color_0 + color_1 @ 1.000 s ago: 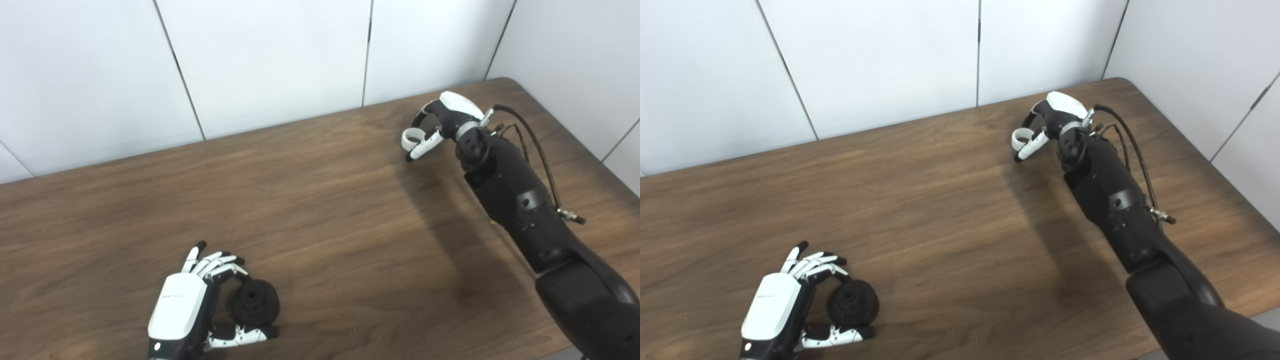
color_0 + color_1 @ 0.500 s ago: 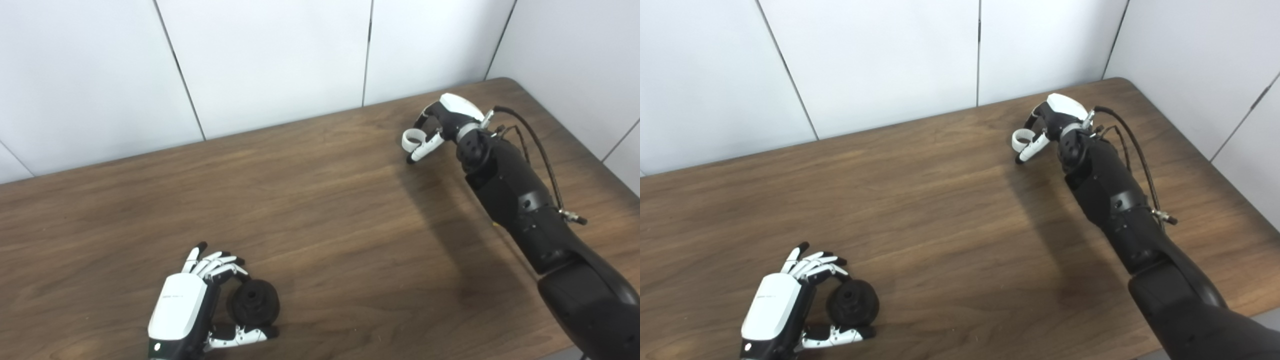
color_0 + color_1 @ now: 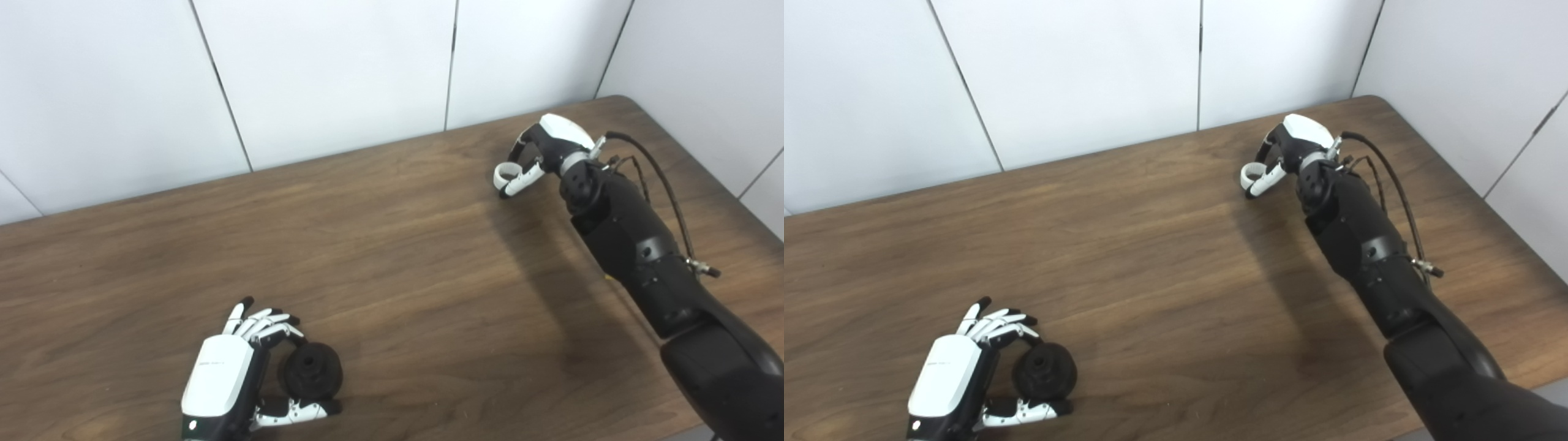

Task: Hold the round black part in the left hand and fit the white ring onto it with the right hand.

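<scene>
Wooden table [image 3: 398, 257] carries both hands. At 7 o'clock, the left hand [image 3: 229, 373] cups the round black part [image 3: 311, 371] between fingers and thumb, on the surface. At 1 o'clock, the right hand [image 3: 542, 153] pinches the white ring [image 3: 503, 174], well apart from the part.

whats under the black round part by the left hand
Only the wooden table shows beneath the round black part, which rests there between the left hand's fingers. Its underside and the contact spot are hidden.
</scene>
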`<control>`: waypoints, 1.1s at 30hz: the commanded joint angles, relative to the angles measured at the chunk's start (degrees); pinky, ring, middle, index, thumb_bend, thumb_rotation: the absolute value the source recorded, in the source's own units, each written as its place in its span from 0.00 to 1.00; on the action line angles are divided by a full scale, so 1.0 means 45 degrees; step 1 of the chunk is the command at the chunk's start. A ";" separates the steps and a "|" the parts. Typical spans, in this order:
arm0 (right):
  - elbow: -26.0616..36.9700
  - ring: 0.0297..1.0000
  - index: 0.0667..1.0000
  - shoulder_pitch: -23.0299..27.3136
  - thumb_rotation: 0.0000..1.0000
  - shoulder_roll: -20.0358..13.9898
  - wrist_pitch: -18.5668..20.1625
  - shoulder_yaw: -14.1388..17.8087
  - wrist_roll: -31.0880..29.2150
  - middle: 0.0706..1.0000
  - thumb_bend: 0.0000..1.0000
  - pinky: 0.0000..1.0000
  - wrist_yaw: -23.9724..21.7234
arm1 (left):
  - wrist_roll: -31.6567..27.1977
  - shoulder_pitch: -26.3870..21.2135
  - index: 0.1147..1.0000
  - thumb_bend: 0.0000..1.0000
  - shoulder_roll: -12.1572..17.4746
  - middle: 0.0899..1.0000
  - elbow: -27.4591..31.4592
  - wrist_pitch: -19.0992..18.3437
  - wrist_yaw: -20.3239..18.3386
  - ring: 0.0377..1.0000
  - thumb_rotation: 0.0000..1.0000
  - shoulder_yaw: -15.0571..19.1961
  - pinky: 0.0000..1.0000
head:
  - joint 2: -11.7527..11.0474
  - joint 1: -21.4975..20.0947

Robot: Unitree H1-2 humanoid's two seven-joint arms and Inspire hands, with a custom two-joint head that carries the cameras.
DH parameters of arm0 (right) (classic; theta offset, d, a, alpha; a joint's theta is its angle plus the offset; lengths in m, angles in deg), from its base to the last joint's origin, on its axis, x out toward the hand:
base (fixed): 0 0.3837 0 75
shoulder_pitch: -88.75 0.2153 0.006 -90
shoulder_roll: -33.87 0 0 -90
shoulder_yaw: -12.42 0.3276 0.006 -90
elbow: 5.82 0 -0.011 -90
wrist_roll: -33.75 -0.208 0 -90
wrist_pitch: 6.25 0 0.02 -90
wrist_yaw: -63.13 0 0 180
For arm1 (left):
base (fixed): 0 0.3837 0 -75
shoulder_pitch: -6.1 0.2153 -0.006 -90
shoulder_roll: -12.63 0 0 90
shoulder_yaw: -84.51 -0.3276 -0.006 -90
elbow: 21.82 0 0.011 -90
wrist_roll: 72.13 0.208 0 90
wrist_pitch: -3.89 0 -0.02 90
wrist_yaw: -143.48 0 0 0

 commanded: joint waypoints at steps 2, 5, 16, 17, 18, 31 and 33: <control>0.0260 0.98 0.45 0.0373 0.13 -0.0643 -0.0360 -0.0102 0.0056 0.82 0.52 1.00 0.0349 | 0.0148 0.0280 0.42 0.52 0.0059 0.72 0.0003 -0.0149 -0.0101 0.81 0.05 0.0004 0.98 | 0.0011 0.0014; 0.0273 0.98 0.45 0.0346 0.13 -0.0744 -0.0427 -0.0265 0.0045 0.80 0.52 1.00 0.0305 | 0.0148 0.0269 0.42 0.52 0.0032 0.72 0.0024 -0.0163 -0.0125 0.81 0.05 0.0005 0.98 | 0.0017 0.0041; 0.1743 0.97 0.45 -0.0063 0.13 -0.0768 -0.1109 -0.0297 -0.0501 0.82 0.52 1.00 0.0260 | 0.0391 0.0202 0.42 0.52 -0.0078 0.71 -0.0028 -0.0199 -0.0097 0.81 0.05 -0.0112 0.99 | 0.0063 0.0427; 0.1942 0.97 0.45 -0.0124 0.13 -0.0759 -0.1254 -0.0371 -0.0474 0.82 0.52 1.00 0.0296 | 0.0407 0.0189 0.42 0.52 -0.0086 0.71 -0.0061 -0.0190 -0.0076 0.81 0.05 -0.0123 0.99 | 0.0078 0.0496; 0.2150 0.97 0.45 -0.0192 0.13 -0.0722 -0.1335 -0.0413 -0.0453 0.82 0.52 1.00 0.0320 | 0.0432 0.0174 0.42 0.52 -0.0088 0.71 -0.0099 -0.0176 -0.0053 0.81 0.05 -0.0139 0.99 | 0.0085 0.0534; 0.6553 0.97 0.45 -0.1664 0.13 -0.0234 -0.1138 -0.0721 -0.0653 0.84 0.52 1.00 -0.0901 | 0.0813 0.0196 0.42 0.52 -0.0460 0.72 -0.0179 -0.0416 -0.0085 0.82 0.05 -0.0377 1.00 | 0.0456 0.2362; 0.7379 0.97 0.45 -0.1925 0.13 -0.0095 -0.0949 -0.0755 -0.0696 0.85 0.52 1.00 -0.1350 | 0.0844 0.0155 0.42 0.52 -0.0530 0.72 -0.0189 -0.0505 -0.0125 0.82 0.05 -0.0437 1.00 | 0.0516 0.2604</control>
